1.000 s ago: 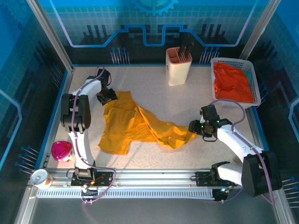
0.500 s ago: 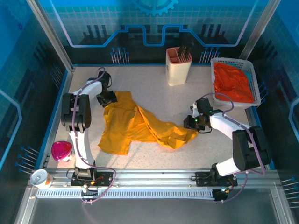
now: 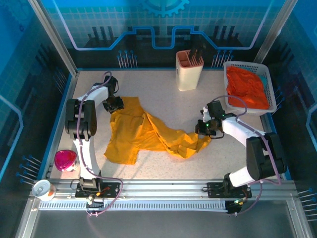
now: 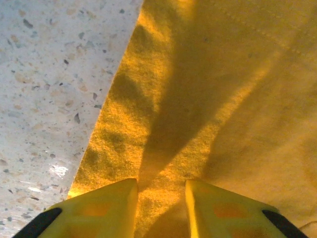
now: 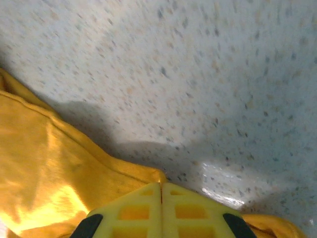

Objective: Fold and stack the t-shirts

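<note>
Yellow shirt (image 3: 148, 134) is lying crumpled on the table (image 3: 163, 94), nothing folded yet. Orange shirt (image 3: 246, 88) is sitting in the basket (image 3: 247, 63), so nearly everything is left to do. Right gripper (image 5: 161, 184) is pinching the yellow hem, fingers pressed together. Left gripper (image 4: 161, 186) is pressing the far-left corner, fingers slightly apart, cloth between them. I can't confirm a real grip there, and the sleeves are disappearing in the folds.

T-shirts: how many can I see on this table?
2. The mustard-yellow t-shirt lies spread across the middle of the table. The orange-red t-shirt is bunched in the white basket at the far right. More could be hidden under it.
</note>
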Motion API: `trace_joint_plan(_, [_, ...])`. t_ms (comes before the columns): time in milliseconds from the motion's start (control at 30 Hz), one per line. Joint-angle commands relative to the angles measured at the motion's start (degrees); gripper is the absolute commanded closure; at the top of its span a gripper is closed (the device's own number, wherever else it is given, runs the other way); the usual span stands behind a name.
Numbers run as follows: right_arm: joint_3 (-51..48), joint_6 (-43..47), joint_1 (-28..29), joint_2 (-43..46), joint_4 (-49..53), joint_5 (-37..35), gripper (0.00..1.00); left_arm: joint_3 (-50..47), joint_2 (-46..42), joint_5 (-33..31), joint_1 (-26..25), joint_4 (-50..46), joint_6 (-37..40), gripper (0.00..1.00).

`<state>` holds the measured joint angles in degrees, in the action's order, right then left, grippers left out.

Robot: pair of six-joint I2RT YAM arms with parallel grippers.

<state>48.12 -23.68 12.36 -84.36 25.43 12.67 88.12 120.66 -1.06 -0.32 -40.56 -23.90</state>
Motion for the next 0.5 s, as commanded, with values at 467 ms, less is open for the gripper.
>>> trace_joint_plan(467, [15.3,1.7,0.4,17.1,-2.2,-15.0,1.00,0.3,-0.8,-0.6,0.1,-0.9,0.3,1.00])
